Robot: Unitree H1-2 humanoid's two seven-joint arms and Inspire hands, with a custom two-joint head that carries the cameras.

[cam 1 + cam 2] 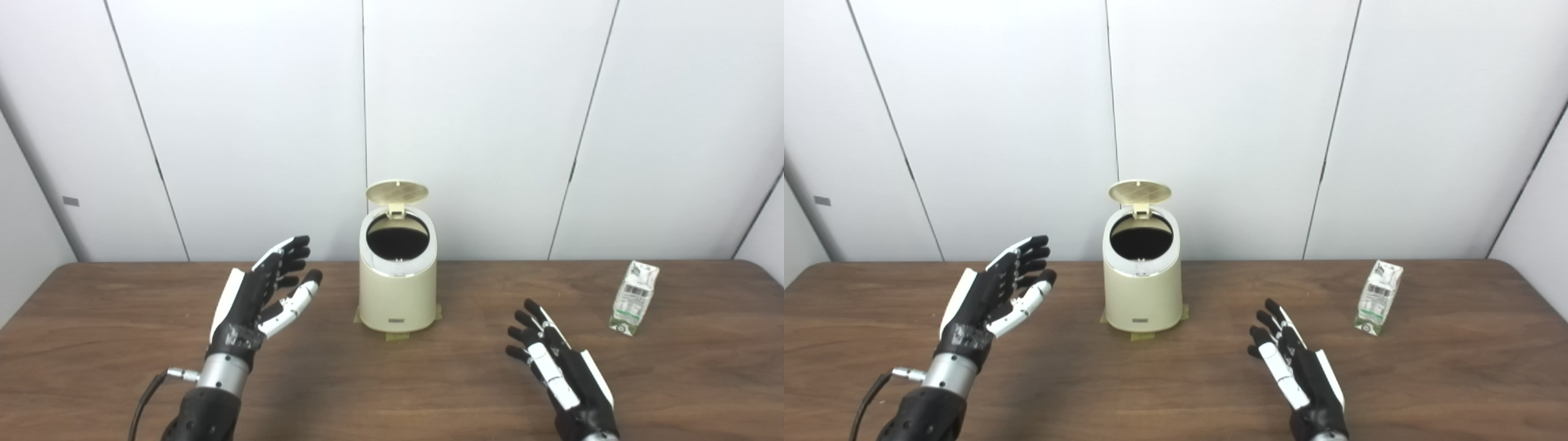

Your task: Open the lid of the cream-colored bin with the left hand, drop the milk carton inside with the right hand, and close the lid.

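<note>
1. The right hand was seen nearest, low over the front of the wooden table, its fingers spread and nothing held.
2. The left hand was raised with the palm turned inward, fingers apart and empty, left of the bin and clear of it.
3. Bare tabletop was left open between the two hands and in front of the bin.
4. The cream-colored bin was found upright at mid-table on tape patches, its lid swung up at the back; only a dark interior could be made out through the opening.
5. The milk carton was seen standing, slightly tilted, well to the right of the bin and near the table's right edge, beyond the right hand and untouched.
6. White wall panels were seen behind the table's far edge.
</note>
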